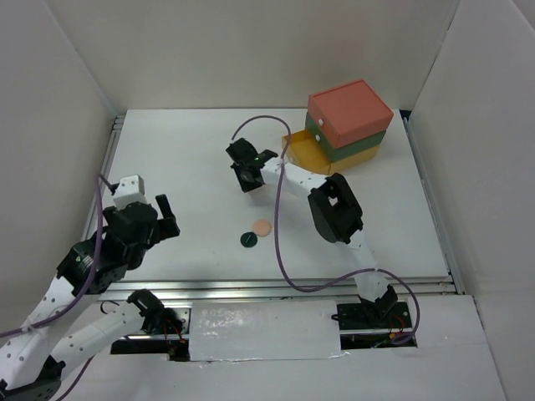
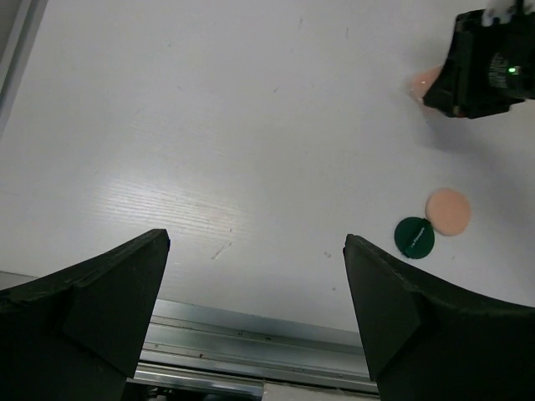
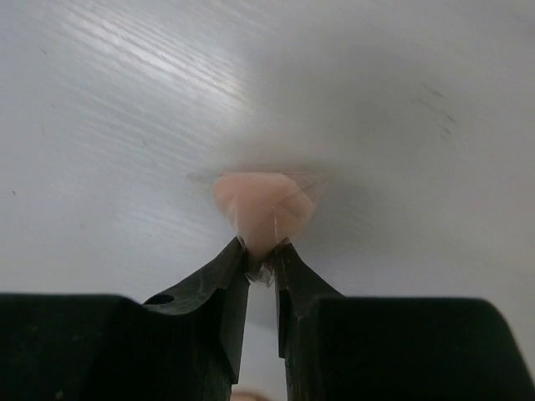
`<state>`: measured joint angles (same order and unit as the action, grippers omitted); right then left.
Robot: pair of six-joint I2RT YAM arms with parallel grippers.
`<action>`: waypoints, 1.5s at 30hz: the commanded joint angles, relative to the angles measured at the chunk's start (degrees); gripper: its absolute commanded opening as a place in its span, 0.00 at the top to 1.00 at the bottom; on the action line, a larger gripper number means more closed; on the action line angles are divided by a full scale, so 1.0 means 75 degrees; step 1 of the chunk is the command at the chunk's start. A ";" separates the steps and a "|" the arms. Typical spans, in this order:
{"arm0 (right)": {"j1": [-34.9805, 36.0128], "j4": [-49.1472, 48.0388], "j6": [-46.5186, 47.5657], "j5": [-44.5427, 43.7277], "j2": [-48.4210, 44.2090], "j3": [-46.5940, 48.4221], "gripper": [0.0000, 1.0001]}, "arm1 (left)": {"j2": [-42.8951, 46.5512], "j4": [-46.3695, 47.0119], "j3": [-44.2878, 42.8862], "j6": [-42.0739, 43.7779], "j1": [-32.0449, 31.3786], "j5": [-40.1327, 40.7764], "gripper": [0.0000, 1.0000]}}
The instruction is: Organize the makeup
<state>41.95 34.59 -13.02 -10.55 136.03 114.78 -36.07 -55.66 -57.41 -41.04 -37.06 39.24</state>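
The right gripper (image 3: 263, 255), just in front and left of the drawer box (image 1: 349, 117), was pinched onto only the clear plastic wrapping of a small peach item (image 3: 263, 205). With so thin a hold, the wrapped item could likely pivot or slip out on the lift and drop to the table (image 1: 184, 150). A peach compact (image 1: 262, 226) and the dark green disc (image 1: 248, 240) lay touching, farther from the box toward the arm bases, while the left gripper (image 2: 255, 242) hung wide open and empty, well to the box's left.
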 commanded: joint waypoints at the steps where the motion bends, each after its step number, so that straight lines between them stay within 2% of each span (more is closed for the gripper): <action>1: -0.0097 -0.0556 -0.0116 -0.0830 -0.1763 -0.0701 0.77 | -0.0264 0.0376 -0.0127 0.0242 0.0101 -0.0145 0.01; 5: -0.0694 -0.0230 -0.0432 -0.1709 -0.2724 -0.1194 0.75 | -0.0486 0.0718 0.0014 0.0690 0.0101 -0.0907 0.01; 11: -0.1889 0.0357 -0.1041 -0.2319 -0.2832 -0.1417 0.74 | -0.0417 0.0835 0.0107 0.0784 0.0101 -0.1049 0.02; 15: -0.2230 0.0205 -0.1124 -0.2649 -0.3019 -0.1920 0.72 | -0.0311 0.0929 0.0154 0.0842 0.0101 -0.1142 0.01; 17: -0.2277 0.0052 -0.1007 -0.2368 -0.3124 -0.2214 0.53 | -0.0416 0.0987 0.0166 0.0936 0.0101 -0.1236 0.01; 18: -0.2266 -0.0064 -0.0995 -0.2367 -0.3172 -0.2435 0.38 | -0.0602 0.0988 0.0143 0.0948 0.0101 -0.1306 0.01; 19: -0.2254 -0.0123 -0.1030 -0.2437 -0.3311 -0.2541 0.06 | -0.0708 0.0964 0.0131 0.0971 0.0090 -0.1330 0.01; 20: -0.2266 -0.0158 -0.1146 -0.2438 -0.3405 -0.2647 0.00 | -0.0791 0.0918 0.0108 0.0983 0.0101 -0.1342 0.01; 22: -0.2184 -0.0194 -0.1194 -0.2321 -0.3628 -0.2881 0.00 | -0.0967 0.0882 0.0072 0.0972 0.0090 -0.1330 0.01; 25: -0.1473 -0.0673 -0.1042 -0.1737 -0.4528 -0.3665 0.00 | -0.0828 0.0870 0.0072 0.0925 0.0101 -0.1260 0.00; 29: -0.0838 -0.1294 -0.1286 -0.0273 -0.4976 -0.4743 0.00 | -0.0523 0.0952 0.0154 0.0878 0.0101 -0.1178 0.01; 31: -0.0299 -0.1763 -0.1521 -0.0351 -0.5035 -0.5307 0.00 | -0.0499 0.0976 0.0178 0.0889 0.0101 -0.1201 0.01; 35: 0.0206 -0.2068 -0.2002 -0.0644 -0.4615 -0.5507 0.00 | -0.0767 0.1011 0.0178 0.1041 0.0090 -0.1411 0.00; 38: 0.0405 -0.2022 -0.2073 -0.0656 -0.4029 -0.5250 0.04 | -0.0908 0.0976 0.0131 0.1077 0.0090 -0.1483 0.01; 41: 0.0570 -0.1858 -0.2213 -0.0797 -0.3653 -0.5074 0.12 | -0.0816 0.0987 0.0131 0.1054 0.0090 -0.1471 0.01; 42: 0.0582 -0.1765 -0.2283 -0.0797 -0.3606 -0.5074 0.18 | -0.0780 0.0988 0.0154 0.1042 0.0101 -0.1401 0.01; 45: 0.0582 -0.1706 -0.2471 -0.0564 -0.3454 -0.5237 0.23 | -0.0651 0.1034 0.0178 0.1030 0.0090 -0.1389 0.01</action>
<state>45.69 22.33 -28.86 -15.14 110.26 74.65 -42.39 -49.65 -56.10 -34.39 -36.49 28.56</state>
